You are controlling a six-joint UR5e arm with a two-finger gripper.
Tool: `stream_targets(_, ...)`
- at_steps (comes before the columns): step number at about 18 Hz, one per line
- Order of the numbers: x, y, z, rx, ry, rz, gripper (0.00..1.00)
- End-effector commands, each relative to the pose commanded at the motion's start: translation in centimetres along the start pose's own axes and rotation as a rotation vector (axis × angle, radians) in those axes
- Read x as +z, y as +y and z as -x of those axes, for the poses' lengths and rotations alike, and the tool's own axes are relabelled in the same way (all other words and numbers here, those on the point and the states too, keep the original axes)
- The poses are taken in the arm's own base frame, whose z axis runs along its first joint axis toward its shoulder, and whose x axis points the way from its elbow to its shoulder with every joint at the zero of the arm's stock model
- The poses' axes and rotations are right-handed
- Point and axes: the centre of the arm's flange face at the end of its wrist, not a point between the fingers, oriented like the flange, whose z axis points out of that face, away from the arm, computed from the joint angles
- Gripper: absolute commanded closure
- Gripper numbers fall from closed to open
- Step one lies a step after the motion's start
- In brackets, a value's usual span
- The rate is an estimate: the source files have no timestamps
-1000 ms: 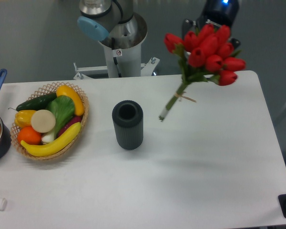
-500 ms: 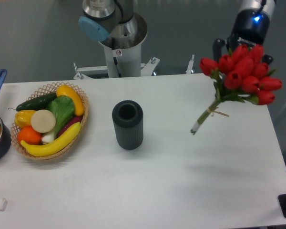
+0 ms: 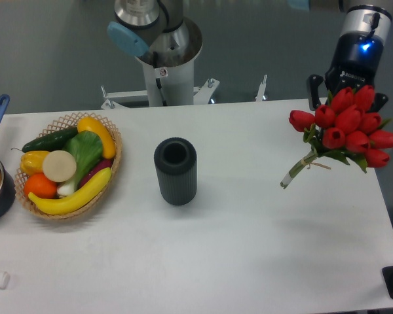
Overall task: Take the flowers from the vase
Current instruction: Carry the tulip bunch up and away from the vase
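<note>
The vase (image 3: pixel 175 170) stands alone in the middle of the tabletop (image 3: pixel 249 261). Far off at the right edge, the flowers (image 3: pixel 346 127) hang in the air, stems slanting down to the left. Behind them, the fingers (image 3: pixel 344 98) grip the bunch from the side.

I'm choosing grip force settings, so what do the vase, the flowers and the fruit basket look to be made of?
The vase: matte dark grey with fine vertical ribs, probably plastic or rubbery; no shine.
The flowers: uniform glossy red buds and stiff pale stems tied with twine, likely artificial plastic or fabric.
The basket: tan open weave, looks like wicker or straw.
</note>
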Motion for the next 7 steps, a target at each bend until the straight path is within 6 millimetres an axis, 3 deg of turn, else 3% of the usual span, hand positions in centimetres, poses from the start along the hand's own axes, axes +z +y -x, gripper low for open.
stream_targets(7,-0.02,-0.03,-0.08,0.002,-0.007,0.013,0.59)
